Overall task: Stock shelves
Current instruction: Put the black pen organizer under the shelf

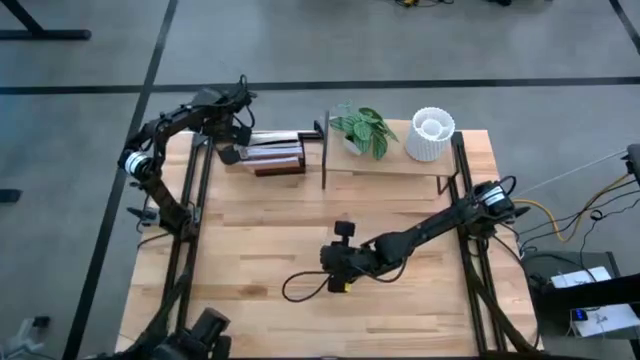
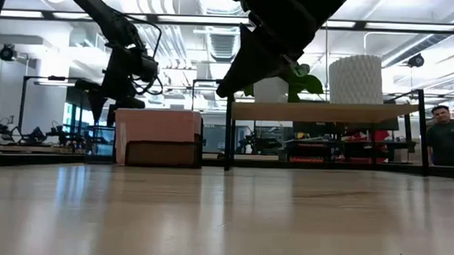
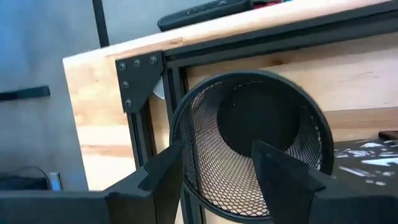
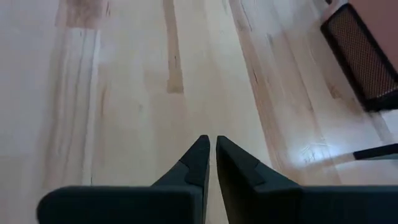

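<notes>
Left claw is open over a black mesh cup standing at the surface's ten o'clock, with the shelves at twelve; right claw, empty and nearly closed, waits mid-surface.

My high view looks straight down on the whole desk. My low view sits at desk level, facing the shelves, shared with the high view's upper centre.
</notes>
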You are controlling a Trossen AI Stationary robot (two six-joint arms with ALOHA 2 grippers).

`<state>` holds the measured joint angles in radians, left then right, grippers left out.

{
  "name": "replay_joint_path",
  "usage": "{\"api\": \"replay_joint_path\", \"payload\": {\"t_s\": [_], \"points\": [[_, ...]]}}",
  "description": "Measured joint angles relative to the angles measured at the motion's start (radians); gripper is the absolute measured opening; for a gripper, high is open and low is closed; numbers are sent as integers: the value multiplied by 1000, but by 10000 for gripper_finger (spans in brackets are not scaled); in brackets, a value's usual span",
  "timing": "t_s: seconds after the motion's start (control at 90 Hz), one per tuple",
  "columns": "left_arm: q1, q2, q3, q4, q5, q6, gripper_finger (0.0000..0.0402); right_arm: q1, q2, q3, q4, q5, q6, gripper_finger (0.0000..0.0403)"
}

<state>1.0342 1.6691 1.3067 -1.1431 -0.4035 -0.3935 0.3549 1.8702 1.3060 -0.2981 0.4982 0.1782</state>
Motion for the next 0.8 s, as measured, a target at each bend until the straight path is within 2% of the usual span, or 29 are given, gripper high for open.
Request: {"api": "replay_joint_path", "payload": {"t_s": [0.211,0.456,0.689,0.8], "points": [[-6,-6,-1,-64,52,-27,155,-11,0,0,0,0,-34,11],[-14,-71,-2,-78,73,-67,138,-21,0,0,0,-1,-87,11],[-37,-198,-22,-85,107,-208,127,-34,0,0,3,-2,-127,11],[-51,-270,-85,-6,110,-240,117,-38,0,-1,11,-3,-149,11]]}}
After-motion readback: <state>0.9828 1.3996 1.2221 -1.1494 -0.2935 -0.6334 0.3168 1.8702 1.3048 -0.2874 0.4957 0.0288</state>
